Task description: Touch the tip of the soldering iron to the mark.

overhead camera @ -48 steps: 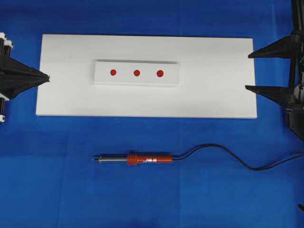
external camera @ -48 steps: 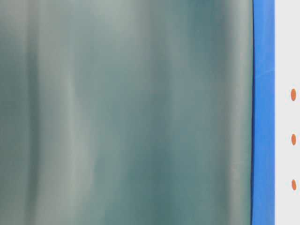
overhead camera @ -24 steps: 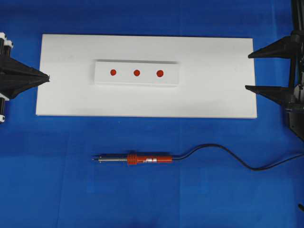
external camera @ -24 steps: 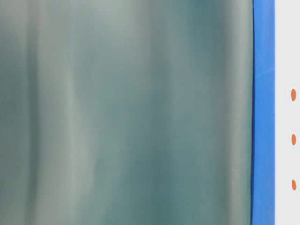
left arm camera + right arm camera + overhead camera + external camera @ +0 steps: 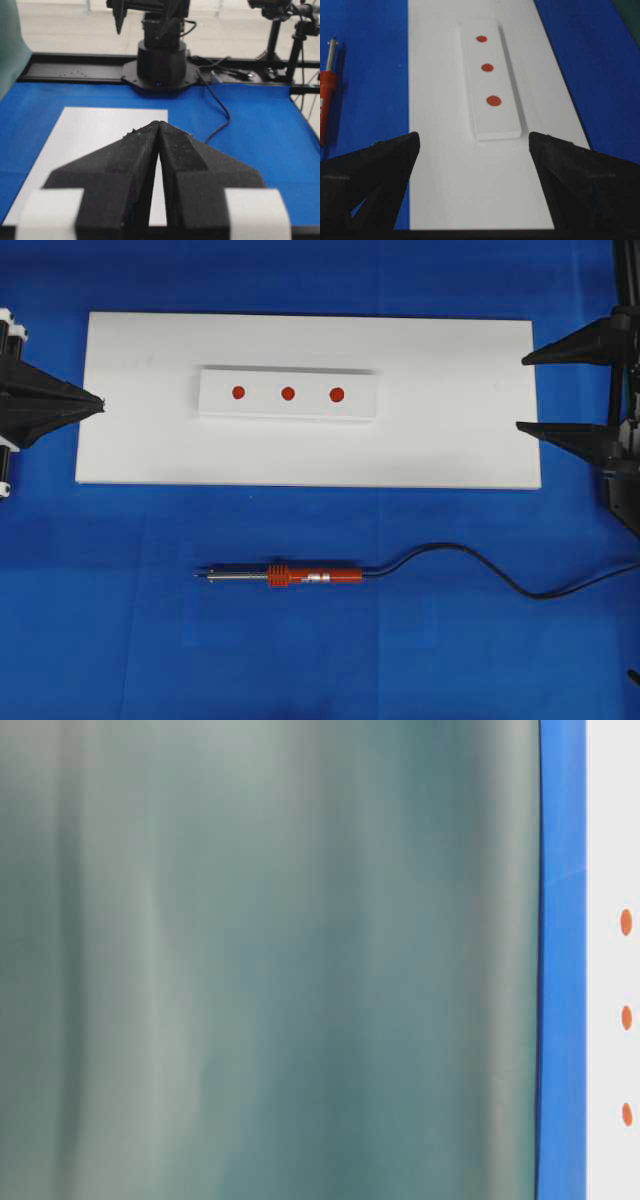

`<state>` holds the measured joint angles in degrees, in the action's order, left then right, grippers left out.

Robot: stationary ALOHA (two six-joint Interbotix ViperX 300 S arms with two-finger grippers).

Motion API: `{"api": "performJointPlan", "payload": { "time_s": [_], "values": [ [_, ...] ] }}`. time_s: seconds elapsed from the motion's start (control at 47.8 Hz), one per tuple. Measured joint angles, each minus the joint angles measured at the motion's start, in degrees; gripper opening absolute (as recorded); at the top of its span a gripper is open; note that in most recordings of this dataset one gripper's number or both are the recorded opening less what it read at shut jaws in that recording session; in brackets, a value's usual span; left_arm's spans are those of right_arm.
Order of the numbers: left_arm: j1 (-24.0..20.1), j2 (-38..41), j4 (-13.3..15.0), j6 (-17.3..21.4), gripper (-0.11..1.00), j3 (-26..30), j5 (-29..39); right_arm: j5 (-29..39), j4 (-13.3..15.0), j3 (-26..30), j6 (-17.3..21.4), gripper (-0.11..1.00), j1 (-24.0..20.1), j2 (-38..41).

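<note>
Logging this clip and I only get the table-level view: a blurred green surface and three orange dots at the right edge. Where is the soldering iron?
Observer: The soldering iron lies flat on the blue cloth, below the white board in the overhead view, held by nothing.
Operator: Which way is its tip?
Observer: The tip points left, cord trailing right.
Operator: And the grippers?
Observer: The right gripper is open at the board's right edge; the left gripper is shut at its left edge.

matt white board (image 5: 450, 440), smooth blue cloth (image 5: 300, 660), soldering iron (image 5: 312, 576) w/ glossy red plastic handle, metal shaft
</note>
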<state>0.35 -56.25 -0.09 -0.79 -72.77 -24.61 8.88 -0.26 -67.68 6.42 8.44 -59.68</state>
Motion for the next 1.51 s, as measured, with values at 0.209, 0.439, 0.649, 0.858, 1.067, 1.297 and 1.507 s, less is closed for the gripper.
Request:
{"api": "performJointPlan", "payload": {
  "time_s": [0.209,0.439,0.649,0.858,1.067,1.297,1.507],
  "values": [
    [0.0,-0.09,0.0,0.0,0.02,0.0,0.0,0.0,0.0,0.0,0.0,0.87,0.0,0.0],
    [0.0,0.0,0.0,0.0,0.02,0.0,-0.09,0.0,-0.09,0.0,0.0,0.87,0.0,0.0],
    [0.0,0.0,0.0,-0.09,0.02,0.0,0.0,0.09,0.0,0.0,0.0,0.87,0.0,0.09],
    [0.0,0.0,-0.09,0.0,0.02,0.0,0.0,0.09,-0.09,0.0,0.0,0.87,-0.53,0.0],
    [0.0,0.0,-0.09,0.0,0.02,0.0,0.0,0.09,-0.09,0.0,0.0,0.87,-0.79,0.09],
    [0.0,0.0,-0.09,-0.09,0.02,0.0,0.0,0.09,-0.09,0.0,0.0,0.87,-0.88,0.09],
    [0.0,0.0,-0.09,-0.09,0.02,0.0,0.0,0.0,-0.09,0.0,0.0,0.87,-0.88,0.09]
  ]
}}
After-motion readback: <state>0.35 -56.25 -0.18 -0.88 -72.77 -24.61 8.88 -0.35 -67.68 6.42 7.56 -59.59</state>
